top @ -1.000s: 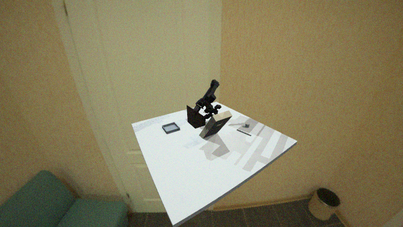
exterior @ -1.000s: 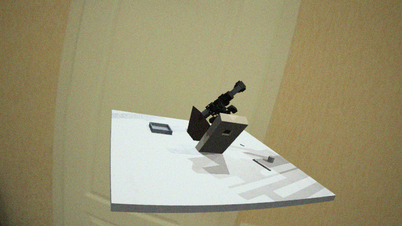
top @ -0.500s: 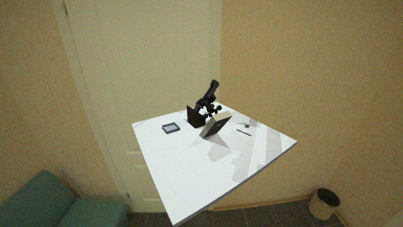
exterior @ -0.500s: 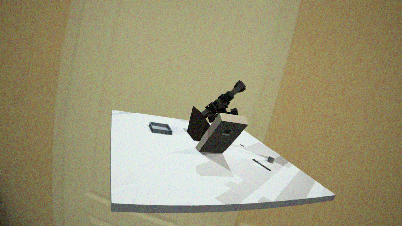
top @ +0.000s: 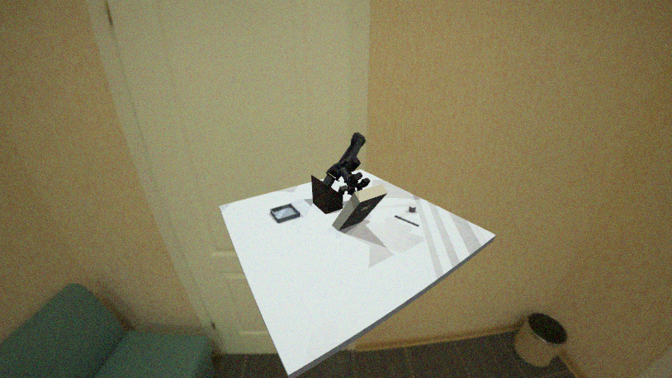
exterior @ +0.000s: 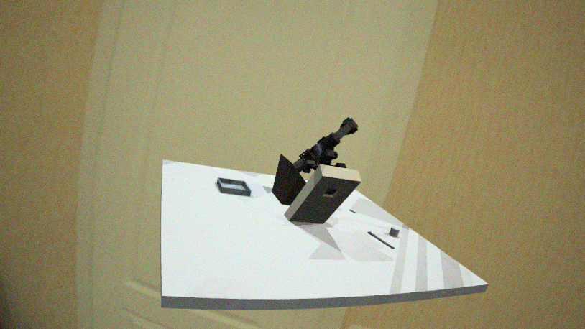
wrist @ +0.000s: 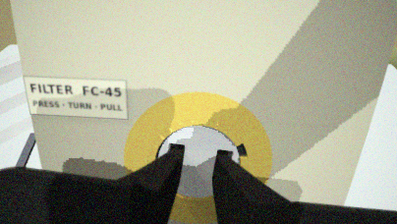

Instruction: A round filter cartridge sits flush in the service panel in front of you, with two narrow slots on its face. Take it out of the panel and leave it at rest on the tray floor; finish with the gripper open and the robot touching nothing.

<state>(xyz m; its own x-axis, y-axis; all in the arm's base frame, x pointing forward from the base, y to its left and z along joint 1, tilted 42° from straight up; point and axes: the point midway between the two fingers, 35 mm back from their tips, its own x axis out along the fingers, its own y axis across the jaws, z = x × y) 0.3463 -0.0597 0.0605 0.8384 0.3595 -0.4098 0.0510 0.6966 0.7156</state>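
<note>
Gripper (top: 347,190) (wrist: 198,155) was clamped on the filter cartridge (wrist: 198,140), prob. by its slots (tips hard to see), cart. still seated in the service panel (top: 359,209) (exterior: 323,196) (wrist: 162,44). Risk: tips slipping if pulled w/o full turn, or off-axis pull jamming it. Label (wrist: 76,97) read "FILTER FC-45 / PRESS · TURN · PULL".
</note>
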